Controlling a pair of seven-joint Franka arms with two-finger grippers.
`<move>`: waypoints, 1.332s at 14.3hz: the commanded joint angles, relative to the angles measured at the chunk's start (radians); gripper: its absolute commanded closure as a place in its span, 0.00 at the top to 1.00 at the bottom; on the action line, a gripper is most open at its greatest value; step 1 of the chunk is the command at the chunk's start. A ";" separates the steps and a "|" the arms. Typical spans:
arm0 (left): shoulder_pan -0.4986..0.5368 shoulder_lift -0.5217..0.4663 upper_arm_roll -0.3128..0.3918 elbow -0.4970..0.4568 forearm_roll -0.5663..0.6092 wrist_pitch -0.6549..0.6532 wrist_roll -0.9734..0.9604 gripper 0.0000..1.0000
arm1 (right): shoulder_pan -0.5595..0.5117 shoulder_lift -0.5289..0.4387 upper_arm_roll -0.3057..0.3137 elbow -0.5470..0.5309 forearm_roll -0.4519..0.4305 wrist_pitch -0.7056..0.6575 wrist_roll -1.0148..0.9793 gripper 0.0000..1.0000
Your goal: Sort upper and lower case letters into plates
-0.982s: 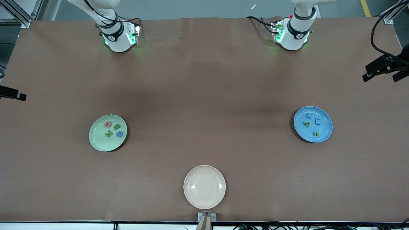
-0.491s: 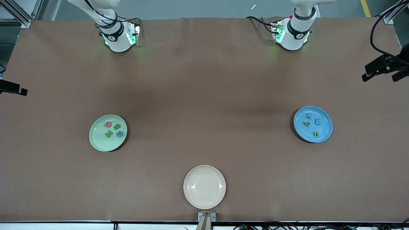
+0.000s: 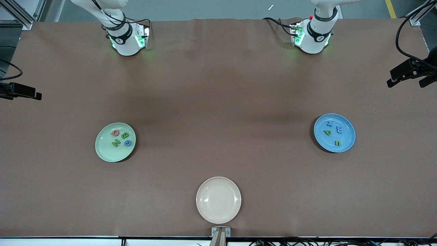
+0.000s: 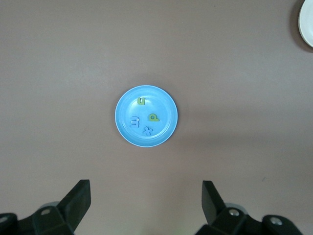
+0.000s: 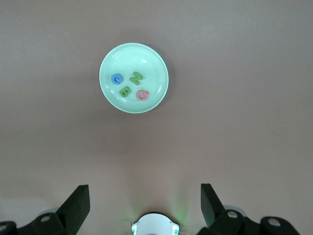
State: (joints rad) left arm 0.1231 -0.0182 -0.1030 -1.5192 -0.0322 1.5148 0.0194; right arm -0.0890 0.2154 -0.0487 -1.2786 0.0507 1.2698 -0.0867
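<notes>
The pale green plate (image 3: 108, 152) lies toward the right arm's end of the table. It holds a red G (image 3: 115, 133), a green B (image 3: 125, 135), a green N (image 3: 116, 142) and a blue round letter (image 3: 127, 143). The blue plate (image 3: 347, 139) lies toward the left arm's end. It holds a blue x (image 3: 329, 124), a green p (image 3: 328, 132), a blue E (image 3: 340, 129) and a green n (image 3: 337, 142). My left gripper (image 4: 145, 185) is open and empty, high over the table by the blue plate (image 4: 164, 132). My right gripper (image 5: 144, 187) is open and empty, high over the table between its base and the green plate (image 5: 147, 59).
A cream plate (image 3: 218, 200) with nothing in it lies nearest the front camera, midway between the arms; its edge shows in the left wrist view (image 4: 308, 22). The right arm's base (image 5: 154, 224) shows under the right gripper. Black hand parts poke in at both side edges (image 3: 20, 91) (image 3: 409, 73).
The black part at the right arm's end of the front view has moved up and farther into view. The plates, the letters and the left arm have not moved.
</notes>
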 commanded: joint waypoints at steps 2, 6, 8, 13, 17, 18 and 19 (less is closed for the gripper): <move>-0.005 0.006 0.003 0.014 0.006 -0.001 0.020 1.00 | 0.041 -0.134 -0.048 -0.143 -0.015 0.039 -0.011 1.00; -0.062 0.009 0.034 0.014 0.015 -0.001 0.020 1.00 | 0.100 -0.203 -0.095 -0.188 -0.017 0.036 -0.013 1.00; -0.123 0.009 0.100 0.014 0.015 -0.001 0.020 1.00 | 0.097 -0.258 -0.097 -0.206 -0.018 0.028 -0.014 1.00; -0.134 0.007 0.131 0.016 0.008 -0.001 0.020 1.00 | 0.086 -0.286 -0.088 -0.266 -0.018 0.063 -0.015 1.00; -0.134 0.004 0.131 0.016 0.011 -0.001 0.020 1.00 | 0.087 -0.292 -0.086 -0.272 -0.018 0.082 -0.015 1.00; -0.134 0.004 0.131 0.016 0.012 -0.001 0.020 1.00 | 0.091 -0.292 -0.086 -0.272 -0.018 0.086 -0.015 1.00; -0.134 0.004 0.129 0.017 0.012 -0.001 0.020 1.00 | 0.091 -0.292 -0.083 -0.278 -0.018 0.094 -0.015 1.00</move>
State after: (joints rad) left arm -0.0033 -0.0160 0.0202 -1.5190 -0.0321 1.5149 0.0201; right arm -0.0065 -0.0391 -0.1351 -1.5118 0.0425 1.3383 -0.0912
